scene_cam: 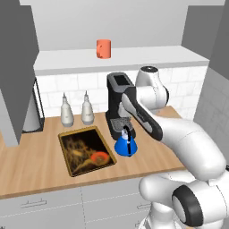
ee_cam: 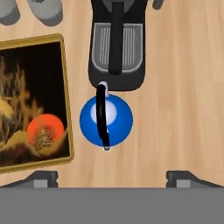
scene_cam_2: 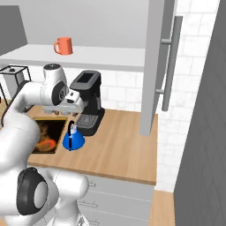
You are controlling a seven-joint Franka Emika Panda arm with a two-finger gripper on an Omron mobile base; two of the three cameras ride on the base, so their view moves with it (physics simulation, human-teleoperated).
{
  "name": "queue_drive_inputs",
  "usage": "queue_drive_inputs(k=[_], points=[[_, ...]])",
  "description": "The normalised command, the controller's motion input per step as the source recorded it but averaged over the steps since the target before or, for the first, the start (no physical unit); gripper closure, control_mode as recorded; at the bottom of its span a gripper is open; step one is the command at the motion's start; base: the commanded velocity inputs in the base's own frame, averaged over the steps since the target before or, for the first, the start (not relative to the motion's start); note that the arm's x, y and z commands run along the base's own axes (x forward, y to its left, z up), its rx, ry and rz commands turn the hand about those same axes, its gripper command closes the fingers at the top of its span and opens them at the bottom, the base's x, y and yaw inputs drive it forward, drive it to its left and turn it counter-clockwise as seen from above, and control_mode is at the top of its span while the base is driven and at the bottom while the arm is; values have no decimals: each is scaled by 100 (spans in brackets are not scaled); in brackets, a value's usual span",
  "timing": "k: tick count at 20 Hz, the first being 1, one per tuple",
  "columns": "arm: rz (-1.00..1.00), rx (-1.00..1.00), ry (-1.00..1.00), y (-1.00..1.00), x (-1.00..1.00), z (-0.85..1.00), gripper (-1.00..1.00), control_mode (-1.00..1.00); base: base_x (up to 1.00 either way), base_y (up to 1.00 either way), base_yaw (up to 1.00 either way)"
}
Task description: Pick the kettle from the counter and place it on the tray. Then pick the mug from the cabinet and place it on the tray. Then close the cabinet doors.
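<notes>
Pincer (ee_cam: 112,177) released, fingers spread wide, hanging above kettle (ee_cam: 106,120) without touching. Kettle upright on desk (scene_cam: 40,165), just beside tray (scene_cam: 87,150) and right in front of coffee machine (scene_cam: 118,105). Mug (scene_cam: 103,48) up on cabinet shelf (scene_cam: 134,57).

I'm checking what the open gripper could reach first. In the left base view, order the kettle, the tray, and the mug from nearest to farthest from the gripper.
1. The kettle, on the counter directly below the gripper.
2. The tray, on the counter left of the kettle.
3. The mug, up on the cabinet shelf, well above the gripper.
</notes>
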Motion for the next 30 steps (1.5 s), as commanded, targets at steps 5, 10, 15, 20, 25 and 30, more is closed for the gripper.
queue_drive_inputs(k=[5,10,15,20,25,30], points=[[-3,0,9,5,30,-96,-100,-100,0,0,0],[-2,0,0,26,14,-42,-100,-100,0,0,0],[-2,0,7,13,25,-8,-100,-100,0,0,0],[0,0,8,-2,16,-21,-100,-100,0,0,0],[0,0,5,0,4,-17,100,-100,0,0,0],[0,0,5,0,4,-28,100,-100,0,0,0]])
